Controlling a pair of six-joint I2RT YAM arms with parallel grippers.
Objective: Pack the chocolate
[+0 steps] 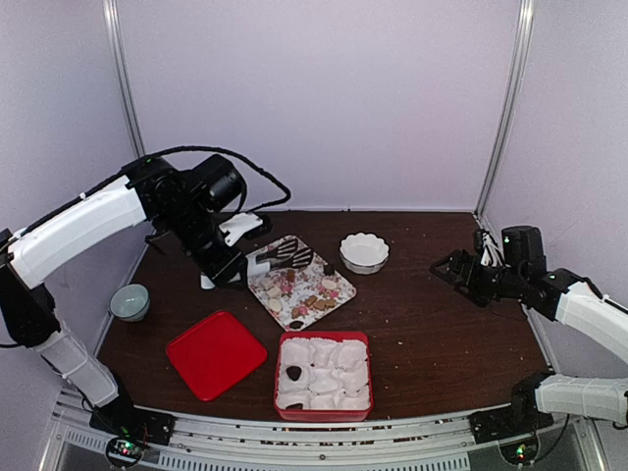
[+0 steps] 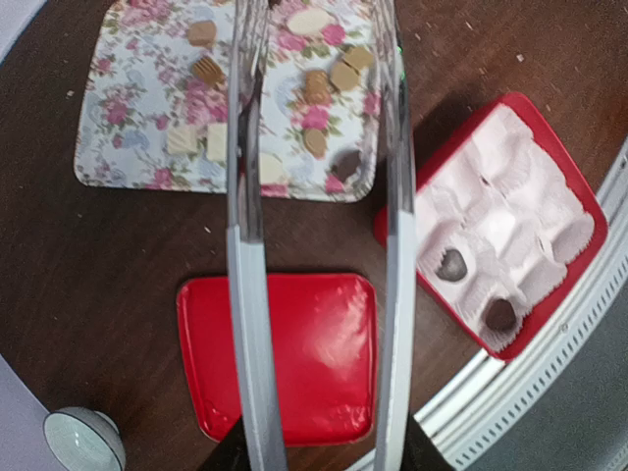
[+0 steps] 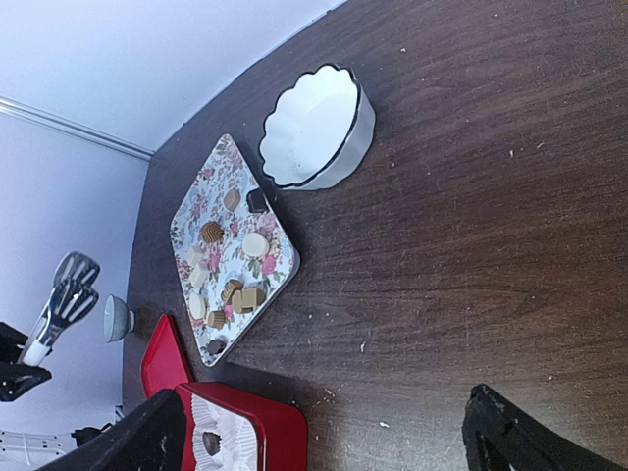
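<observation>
Several small chocolate pieces, tan, pale and dark, lie on the flowered tray; the left wrist view shows these pieces on the tray too. Two dark pieces sit in white paper cups in the red box. My left gripper is shut on silver tongs. The tong arms stand apart, their tips over the tray's far side with nothing between them. My right gripper hangs open over bare table at the right, well away from the tray.
A red lid lies flat left of the box. A white scalloped bowl stands to the right of the tray. A small grey-green bowl sits at the table's left edge. Crumbs dot the dark wooden table.
</observation>
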